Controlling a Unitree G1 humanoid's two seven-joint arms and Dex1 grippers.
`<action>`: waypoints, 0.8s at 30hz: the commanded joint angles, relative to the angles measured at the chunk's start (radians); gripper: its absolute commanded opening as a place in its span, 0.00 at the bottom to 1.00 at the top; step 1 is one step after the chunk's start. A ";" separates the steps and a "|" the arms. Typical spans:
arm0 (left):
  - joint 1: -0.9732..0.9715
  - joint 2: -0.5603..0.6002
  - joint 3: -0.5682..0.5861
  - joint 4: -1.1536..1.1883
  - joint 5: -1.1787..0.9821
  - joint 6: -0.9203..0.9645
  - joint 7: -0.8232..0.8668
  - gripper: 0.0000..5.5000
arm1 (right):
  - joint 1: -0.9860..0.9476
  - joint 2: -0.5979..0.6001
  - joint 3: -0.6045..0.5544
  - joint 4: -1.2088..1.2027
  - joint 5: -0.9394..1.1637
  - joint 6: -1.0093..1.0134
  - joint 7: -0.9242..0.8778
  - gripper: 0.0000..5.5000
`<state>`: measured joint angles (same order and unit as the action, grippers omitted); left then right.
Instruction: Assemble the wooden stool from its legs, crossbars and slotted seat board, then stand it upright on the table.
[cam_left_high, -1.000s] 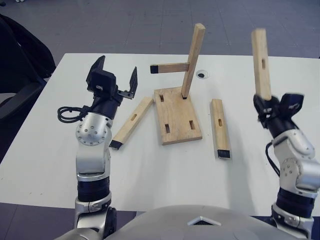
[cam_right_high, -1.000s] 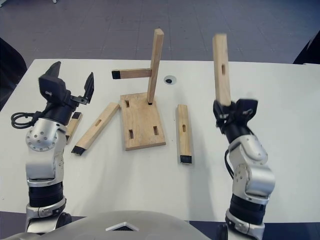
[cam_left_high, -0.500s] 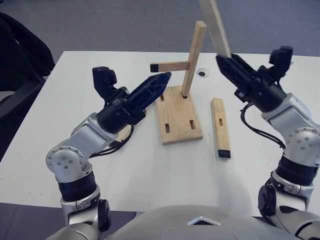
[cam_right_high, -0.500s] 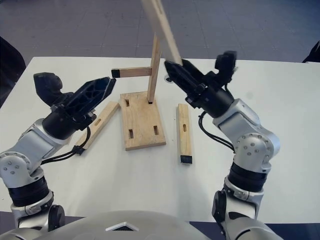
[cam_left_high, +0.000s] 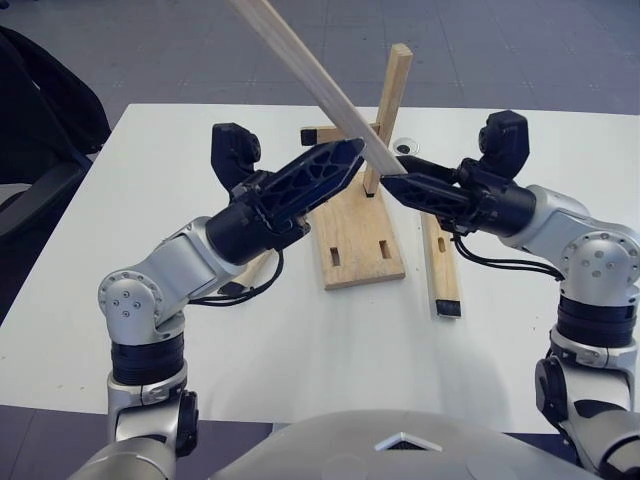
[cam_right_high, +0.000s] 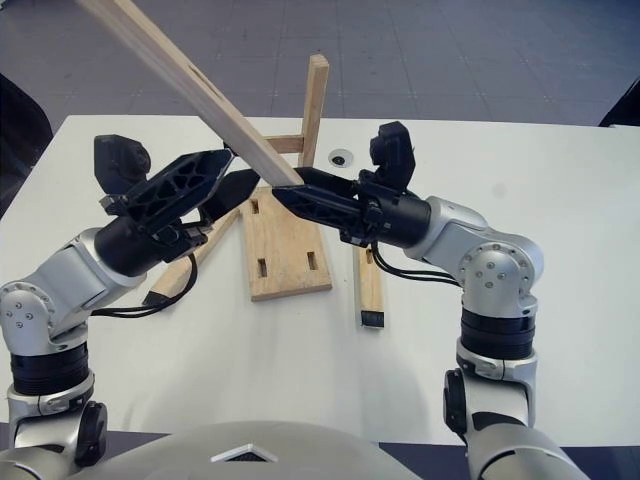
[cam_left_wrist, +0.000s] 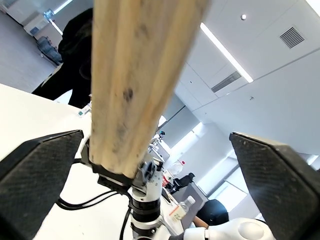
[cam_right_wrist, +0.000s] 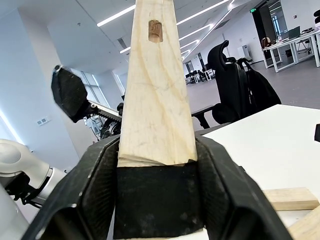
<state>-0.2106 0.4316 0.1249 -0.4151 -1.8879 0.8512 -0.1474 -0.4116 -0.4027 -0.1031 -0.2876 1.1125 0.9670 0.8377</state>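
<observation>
Right tool (cam_left_high: 392, 172) is clamped on the leg (cam_left_high: 310, 78) at its dark end. The leg's long axis slants up twd our left, btwn the spread-apart fingers of the left tool (cam_right_high: 243, 168). Seat board (cam_left_high: 355, 225) lies below on the worktop (cam_left_high: 300, 350). We judge left is nearer for a regrasp.

Seat board (cam_left_high: 355, 240) flat on table (cam_left_high: 300, 345), approx mid-width, nearer far edge than near edge; pale wood w/ rectangular slots. Upright leg (cam_left_high: 395, 90) stands in its far-right slot, leaning a bit. Crossbar (cam_left_high: 322, 134) juts from it toward left edge, dark-tipped, off the surface. Loose leg (cam_left_high: 443, 275) lies just right of board, black end toward near edge. Angled leg (cam_right_high: 168, 283) lies left of board, partly hidden. Raised leg (cam_left_high: 310, 75) slants in air, lower end clamped in right gripper (cam_left_high: 390, 175), top toward far-left corner.
</observation>
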 joint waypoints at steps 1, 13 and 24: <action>-0.020 0.001 0.014 -0.003 0.064 -0.039 -0.021 1.00 | 0.032 -0.017 0.015 -0.053 0.032 0.021 0.005 0.38; -0.020 0.017 0.015 0.024 0.128 -0.058 -0.090 0.87 | 0.072 -0.027 0.043 -0.068 0.013 0.010 0.003 0.38; -0.002 0.038 -0.007 0.007 0.154 -0.020 -0.133 0.56 | 0.043 -0.025 0.038 -0.044 0.031 0.020 -0.005 0.38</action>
<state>-0.2193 0.4521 0.1224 -0.3987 -1.7460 0.8170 -0.2715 -0.3415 -0.4281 -0.0624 -0.3375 1.1245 0.9856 0.8367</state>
